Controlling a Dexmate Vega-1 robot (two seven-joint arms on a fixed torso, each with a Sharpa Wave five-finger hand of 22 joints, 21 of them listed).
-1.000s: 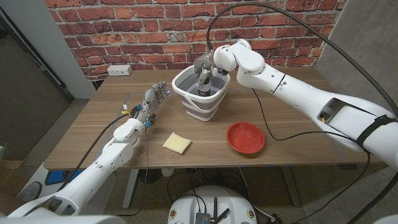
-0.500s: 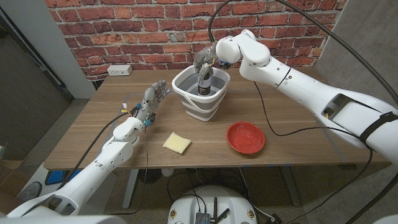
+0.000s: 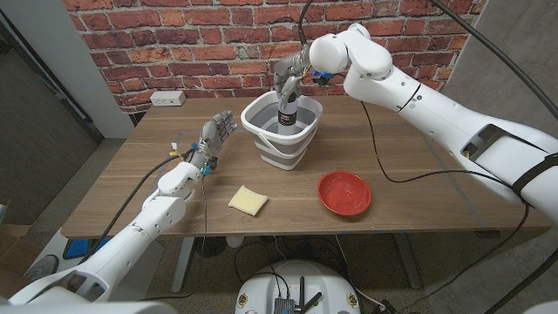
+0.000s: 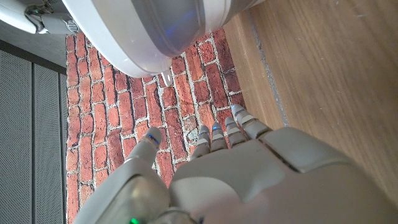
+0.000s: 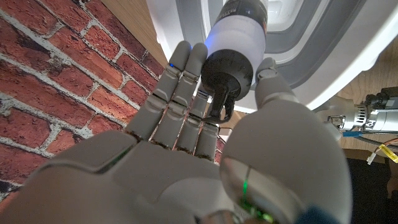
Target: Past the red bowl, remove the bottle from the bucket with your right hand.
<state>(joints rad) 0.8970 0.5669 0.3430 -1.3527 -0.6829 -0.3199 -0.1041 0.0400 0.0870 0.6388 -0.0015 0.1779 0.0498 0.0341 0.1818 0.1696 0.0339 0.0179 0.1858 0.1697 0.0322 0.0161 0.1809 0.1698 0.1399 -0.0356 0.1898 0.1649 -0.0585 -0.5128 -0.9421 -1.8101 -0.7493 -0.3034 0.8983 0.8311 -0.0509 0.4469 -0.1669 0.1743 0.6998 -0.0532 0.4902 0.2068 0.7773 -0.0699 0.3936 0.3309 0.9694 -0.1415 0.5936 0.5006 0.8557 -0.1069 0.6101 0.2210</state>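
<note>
A wooden table (image 3: pixel 418 166) stands in front of a red brick wall (image 3: pixel 174 44), and a white power strip (image 3: pixel 168 98) lies at its far left edge near the wall. On the table there is a white and grey bucket (image 3: pixel 281 139), a red bowl (image 3: pixel 344 192) nearer the front and to the right of it, and a yellow sponge (image 3: pixel 248 200) in front of the bucket. The bottle (image 3: pixel 288 118) is white with a dark label and a black cap; it stands upright, with its lower part inside the bucket and its top above the rim. The right hand (image 3: pixel 289 77) grasps the bottle at the cap, with fingers on one side and the thumb on the other. The left hand (image 3: pixel 216 139) holds nothing, its fingers extended and apart, above the table to the left of the bucket.
</note>
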